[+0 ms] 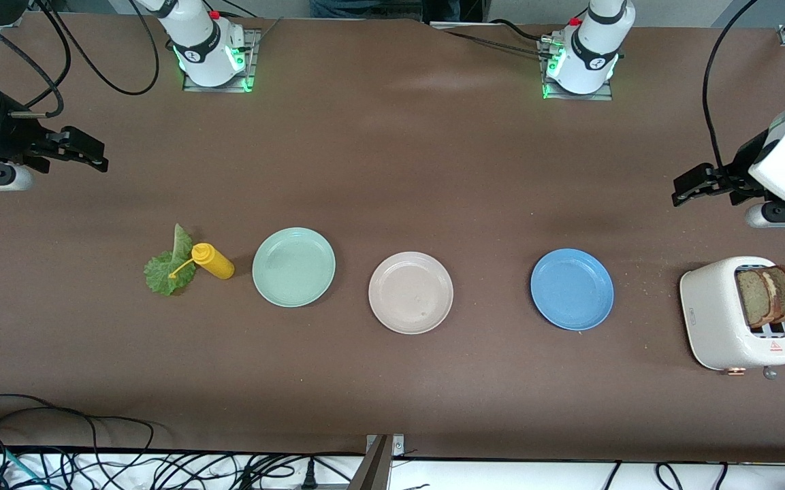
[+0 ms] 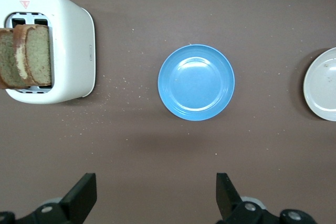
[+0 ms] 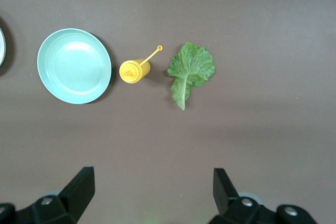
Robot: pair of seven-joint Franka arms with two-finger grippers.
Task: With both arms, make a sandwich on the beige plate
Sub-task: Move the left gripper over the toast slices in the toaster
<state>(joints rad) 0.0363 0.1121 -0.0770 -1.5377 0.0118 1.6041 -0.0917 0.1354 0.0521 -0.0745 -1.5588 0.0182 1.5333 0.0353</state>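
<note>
The beige plate [image 1: 410, 292] lies bare in the middle of the table, and its edge shows in the left wrist view [image 2: 321, 85]. Two brown toast slices [image 1: 771, 294] [image 2: 25, 56] stand in a white toaster [image 1: 732, 314] [image 2: 58, 45] at the left arm's end. A green lettuce leaf [image 1: 169, 267] [image 3: 189, 72] lies flat at the right arm's end. My left gripper [image 1: 688, 189] [image 2: 156, 195] hangs open and holds nothing, up over bare table at its end. My right gripper [image 1: 89, 153] [image 3: 153, 192] is open too, over bare table at the right arm's end.
A yellow squeeze bottle [image 1: 214, 260] [image 3: 134, 70] stands between the lettuce and a mint-green plate [image 1: 293, 267] [image 3: 74, 65]. A blue plate [image 1: 572, 289] [image 2: 196, 82] lies between the beige plate and the toaster. Crumbs dot the table by the toaster. Cables run along the edge nearest the front camera.
</note>
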